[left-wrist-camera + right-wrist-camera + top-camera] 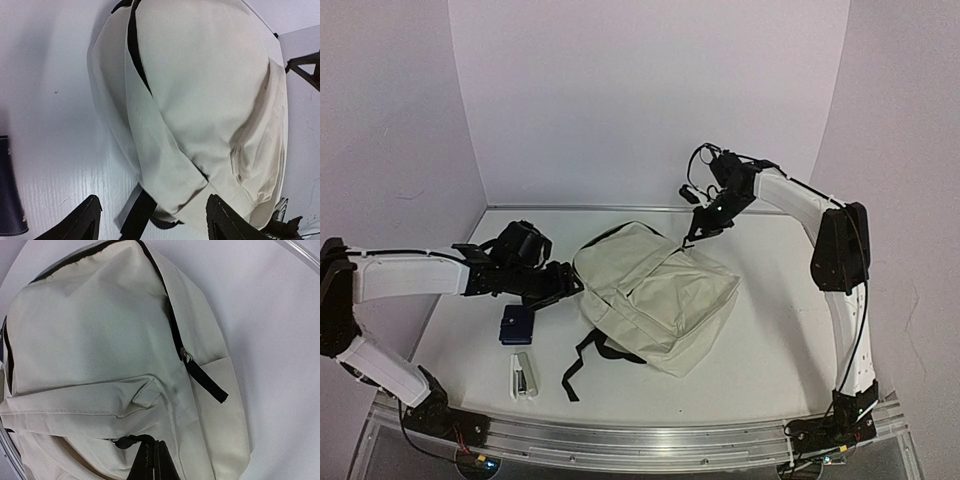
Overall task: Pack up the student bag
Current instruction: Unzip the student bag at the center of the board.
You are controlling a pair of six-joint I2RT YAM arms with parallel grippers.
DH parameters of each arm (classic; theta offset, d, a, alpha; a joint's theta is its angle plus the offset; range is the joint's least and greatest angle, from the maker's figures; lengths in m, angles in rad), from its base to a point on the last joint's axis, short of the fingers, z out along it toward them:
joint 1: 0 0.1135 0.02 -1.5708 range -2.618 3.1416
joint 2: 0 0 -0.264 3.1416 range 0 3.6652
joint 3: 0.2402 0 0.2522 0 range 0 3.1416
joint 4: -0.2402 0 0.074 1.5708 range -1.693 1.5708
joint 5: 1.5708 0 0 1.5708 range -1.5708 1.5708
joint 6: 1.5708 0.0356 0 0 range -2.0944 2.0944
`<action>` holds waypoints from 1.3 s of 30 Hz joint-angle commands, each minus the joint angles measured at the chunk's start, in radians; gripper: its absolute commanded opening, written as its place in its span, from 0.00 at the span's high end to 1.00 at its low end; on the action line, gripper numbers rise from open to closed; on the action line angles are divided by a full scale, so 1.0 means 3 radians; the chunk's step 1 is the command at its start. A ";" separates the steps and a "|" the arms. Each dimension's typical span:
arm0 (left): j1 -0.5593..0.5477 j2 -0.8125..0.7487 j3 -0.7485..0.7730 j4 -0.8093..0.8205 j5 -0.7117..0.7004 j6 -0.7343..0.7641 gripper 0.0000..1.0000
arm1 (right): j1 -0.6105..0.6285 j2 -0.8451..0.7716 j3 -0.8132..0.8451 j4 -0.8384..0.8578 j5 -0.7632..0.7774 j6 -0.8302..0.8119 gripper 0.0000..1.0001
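Two grippers: left gripper (152,205) spread wide, holding nothing; right gripper (152,455) pressed together, touching soft cream ribbed-fabric student bag (100,330).

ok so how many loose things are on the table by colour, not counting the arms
cream: 1, the student bag
dark blue: 1, a small flat item
white: 1, what looks like a stapler
total: 3
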 commanded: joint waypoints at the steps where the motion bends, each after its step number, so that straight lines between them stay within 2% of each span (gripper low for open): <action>1: -0.0080 -0.0308 -0.0113 -0.0459 -0.0144 0.0113 0.21 | 0.0025 -0.0221 0.0221 0.0099 0.0168 0.0166 0.66; 2: -0.0098 -0.0290 -0.0053 -0.0461 -0.0134 0.0181 0.21 | 0.0025 -0.0256 0.0201 0.0099 0.0203 0.0198 0.54; 4: -0.0136 -0.0177 0.0115 -0.0426 -0.0119 0.0358 0.21 | 0.0027 -0.0353 0.0073 0.0102 0.0214 0.0264 0.43; 5: -0.0168 -0.0095 0.0269 -0.0417 -0.0122 0.0484 0.21 | 0.0027 -0.0442 0.0001 0.0114 0.0207 0.0301 0.41; 11: -0.0332 0.0811 0.1414 -0.0639 -0.0145 0.1113 0.23 | 0.0030 -0.1011 -0.0893 0.0245 -0.0168 0.0763 0.40; 15: -0.0351 0.1311 0.1936 -0.0588 0.0022 0.1273 0.23 | 0.0025 -0.1434 -0.1576 0.0267 -0.0145 0.0743 0.39; 18: -0.0368 0.1605 0.2315 -0.0643 0.0114 0.1361 0.22 | 0.0001 -0.1623 -0.2060 0.0284 -0.0088 0.0694 0.32; 20: -0.0387 0.1770 0.2500 -0.0655 0.0184 0.1413 0.22 | -0.0054 -0.1670 -0.2282 0.0289 -0.0107 0.0700 0.26; 28: -0.0484 0.2142 0.2865 -0.0778 0.0274 0.1574 0.26 | -0.0134 -0.1522 -0.2790 0.0368 -0.0236 0.0843 0.26; 30: -0.0503 0.2196 0.2903 -0.0827 0.0225 0.1589 0.31 | -0.0133 -0.1452 -0.2819 0.0399 -0.0267 0.0865 0.29; 32: -0.0506 0.2228 0.2936 -0.0913 0.0132 0.1566 0.42 | -0.0131 -0.1375 -0.2811 0.0412 -0.0274 0.0869 0.33; 35: -0.0507 0.2173 0.2854 -0.0933 0.0026 0.1494 0.65 | -0.0138 -0.1261 -0.2752 0.0442 -0.0170 0.0843 0.43; 36: -0.0507 0.2146 0.2804 -0.0912 0.0004 0.1468 0.72 | -0.0140 -0.1225 -0.2723 0.0463 -0.0128 0.0840 0.47; 39: -0.0507 0.1994 0.2630 -0.0835 -0.0010 0.1364 0.89 | -0.0175 -0.1105 -0.2595 0.0511 0.0019 0.0795 0.68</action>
